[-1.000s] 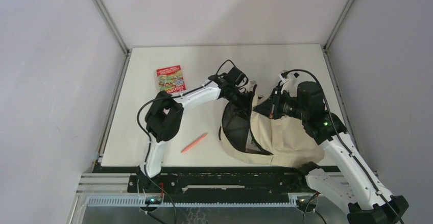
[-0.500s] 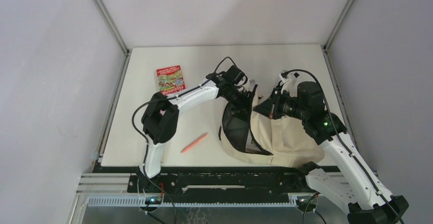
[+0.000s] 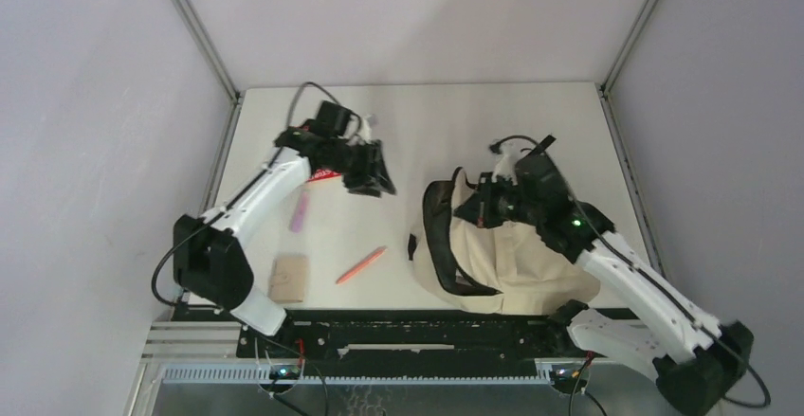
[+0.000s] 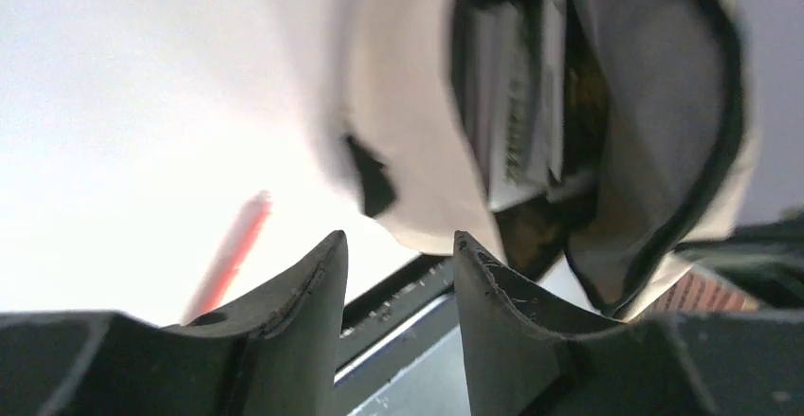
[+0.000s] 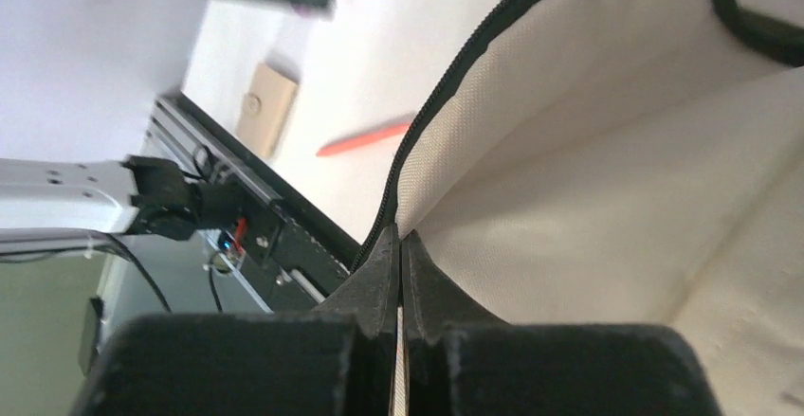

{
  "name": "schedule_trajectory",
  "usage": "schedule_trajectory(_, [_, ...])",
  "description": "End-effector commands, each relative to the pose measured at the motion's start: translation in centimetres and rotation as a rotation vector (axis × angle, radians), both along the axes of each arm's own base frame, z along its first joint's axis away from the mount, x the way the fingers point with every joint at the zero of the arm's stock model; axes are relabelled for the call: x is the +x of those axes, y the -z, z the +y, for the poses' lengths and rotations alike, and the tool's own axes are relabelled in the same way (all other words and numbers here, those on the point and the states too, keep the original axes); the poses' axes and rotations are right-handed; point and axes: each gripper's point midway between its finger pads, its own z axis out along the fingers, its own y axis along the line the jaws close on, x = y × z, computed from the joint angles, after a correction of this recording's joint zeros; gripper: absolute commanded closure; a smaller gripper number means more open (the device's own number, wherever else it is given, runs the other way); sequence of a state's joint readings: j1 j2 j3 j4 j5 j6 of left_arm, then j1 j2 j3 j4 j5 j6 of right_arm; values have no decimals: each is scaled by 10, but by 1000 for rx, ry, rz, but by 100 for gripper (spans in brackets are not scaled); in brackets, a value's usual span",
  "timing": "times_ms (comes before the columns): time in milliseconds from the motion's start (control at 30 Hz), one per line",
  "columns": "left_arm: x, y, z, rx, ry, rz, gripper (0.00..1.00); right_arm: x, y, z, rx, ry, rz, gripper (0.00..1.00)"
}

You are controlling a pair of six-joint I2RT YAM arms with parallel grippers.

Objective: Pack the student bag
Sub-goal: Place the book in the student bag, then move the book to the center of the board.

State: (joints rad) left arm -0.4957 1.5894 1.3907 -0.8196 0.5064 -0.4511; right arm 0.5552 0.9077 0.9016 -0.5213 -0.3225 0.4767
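The cream student bag lies at the right with its dark-lined mouth facing left. In the left wrist view the bag shows books standing inside. My right gripper is shut on the bag's zipper edge and holds the flap up; its jaws pinch the cloth. My left gripper is open and empty, up at the back left, well clear of the bag, over a red book that the arm mostly hides. Its jaws stand apart.
An orange pen lies left of the bag, also in the left wrist view and the right wrist view. A pink thing and a brown card-like thing lie at the left. The rail runs along the near edge.
My left arm has swung from the bag's mouth to the back left, over the red book. The pink and brown things now show at the left. My right gripper has shifted left with the flap.
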Motion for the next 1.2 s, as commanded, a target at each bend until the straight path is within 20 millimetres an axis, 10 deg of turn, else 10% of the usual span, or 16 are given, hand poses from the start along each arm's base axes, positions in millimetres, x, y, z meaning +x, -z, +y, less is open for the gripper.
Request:
schedule_trajectory(0, [34, -9, 70, 56, -216, -102, 50, 18, 31, 33, -61, -1, 36, 100])
schedule_trajectory(200, [73, -4, 162, 300, -500, -213, 39, 43, 113, 30, -256, 131, 217, 100])
schedule_trajectory(533, [118, 11, 205, 293, -585, -182, 38, 30, 180, -61, -570, 372, 342, 90])
schedule_trajectory(767, [145, 43, 237, 237, -707, -88, 36, 14, 178, -103, -587, 482, 354, 87])
schedule_trajectory(1000, [177, 68, 264, 286, -800, -64, 35, 26, 111, -56, -334, 350, 184, 35])
schedule_trajectory(1167, [198, 92, 276, 330, -817, -35, 38, 35, 57, -46, -265, 353, 80, 29])
